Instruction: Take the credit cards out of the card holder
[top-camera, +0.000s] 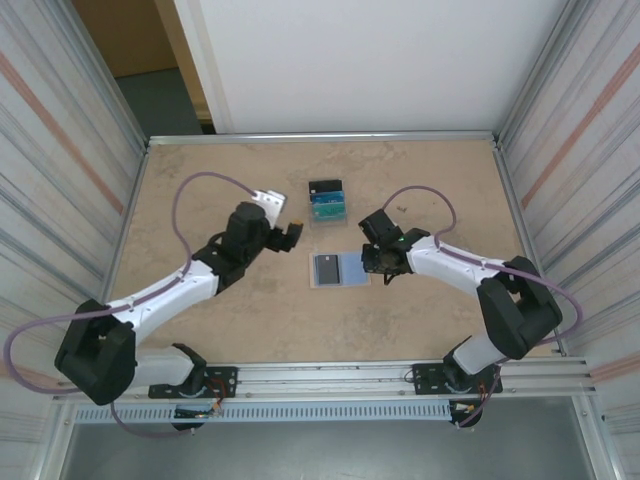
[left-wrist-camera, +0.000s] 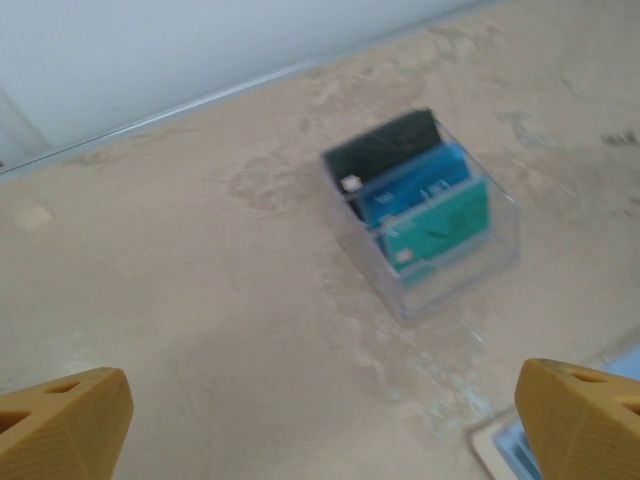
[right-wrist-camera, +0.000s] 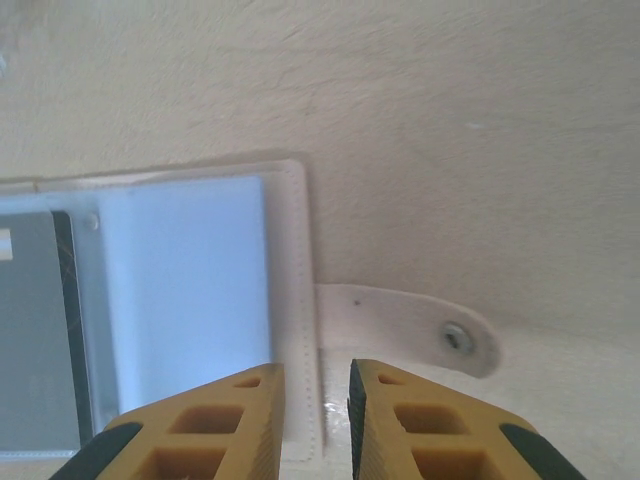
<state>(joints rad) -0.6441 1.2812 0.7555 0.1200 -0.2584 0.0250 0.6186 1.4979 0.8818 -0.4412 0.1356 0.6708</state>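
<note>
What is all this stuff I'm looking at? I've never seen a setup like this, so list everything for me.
table: one, tan, under everything
clear box: one, see-through, far middle of the table
cards in the box: three, black, blue and teal, standing in a row
card holder: one, open and flat, pale blue inside, mid-table
dark card: one, in the holder's left half
tab: one, pale with a metal snap, on the holder's edge by the right hand
arms: two, white and black, reaching in from the near edge
left hand: one, yellow fingers wide open, holding nothing, near the clear box
right hand: one, yellow fingers nearly together at the holder's edge; whether it grips, I cannot tell
</note>
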